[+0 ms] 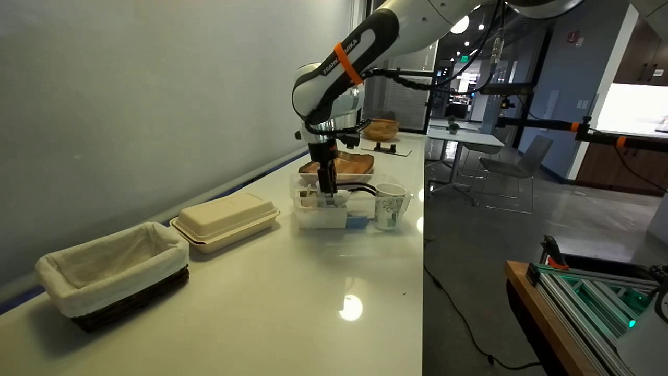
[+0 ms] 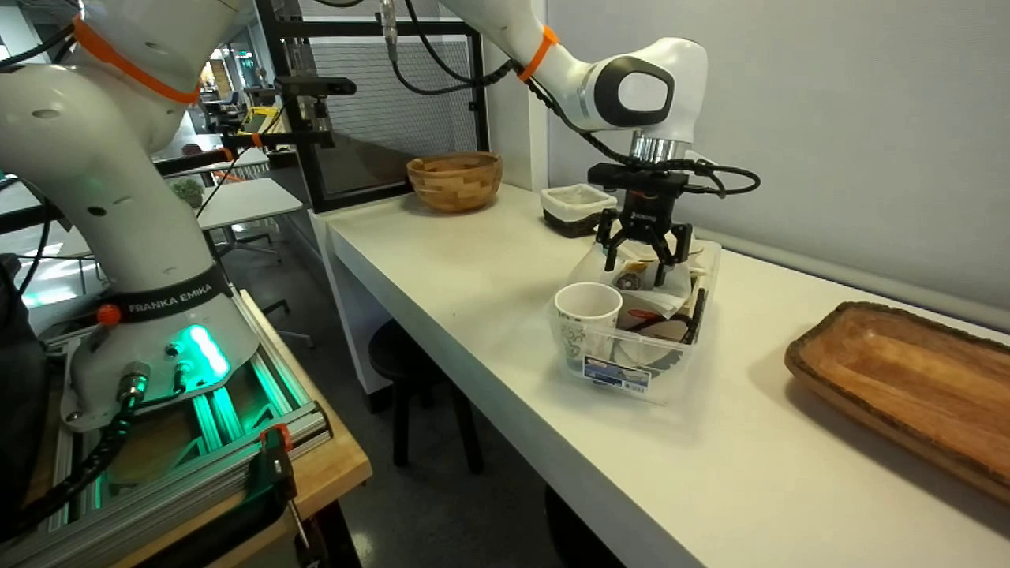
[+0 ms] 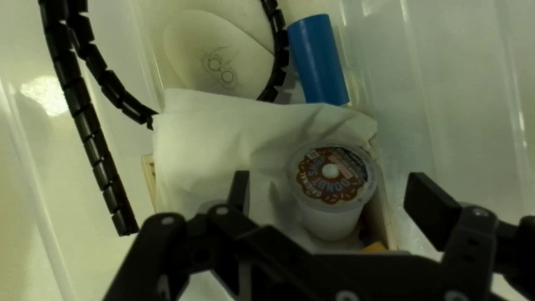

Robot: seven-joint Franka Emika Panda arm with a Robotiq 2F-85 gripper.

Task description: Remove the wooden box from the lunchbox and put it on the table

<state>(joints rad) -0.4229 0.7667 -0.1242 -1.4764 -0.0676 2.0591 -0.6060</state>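
The lunchbox, a clear plastic bin [image 1: 297, 215], stands on the white table [image 1: 292, 303]; it also shows in an exterior view [image 2: 667, 386] and the wrist view [image 3: 459, 104]. Inside it, the pale wooden box shows in the wrist view as a thin right wall [image 3: 385, 213] and a bit of left edge. White paper [image 3: 209, 146] and a coffee pod [image 3: 332, 184] cover most of it. My gripper [image 3: 334, 192] is open over the box, one finger above the paper, the other outside the box's right wall. The gripper also shows in both exterior views [image 1: 329, 199] [image 2: 636, 270].
The bin also holds a paper cup [image 2: 588, 308], a blue cylinder [image 3: 318, 60] and a black segmented cable [image 3: 90, 129]. A beige closed container [image 1: 227, 216] and a lined basket [image 1: 115, 266] stand nearby. A wooden tray [image 2: 915, 386] and wooden bowl [image 2: 455, 181] stand farther along.
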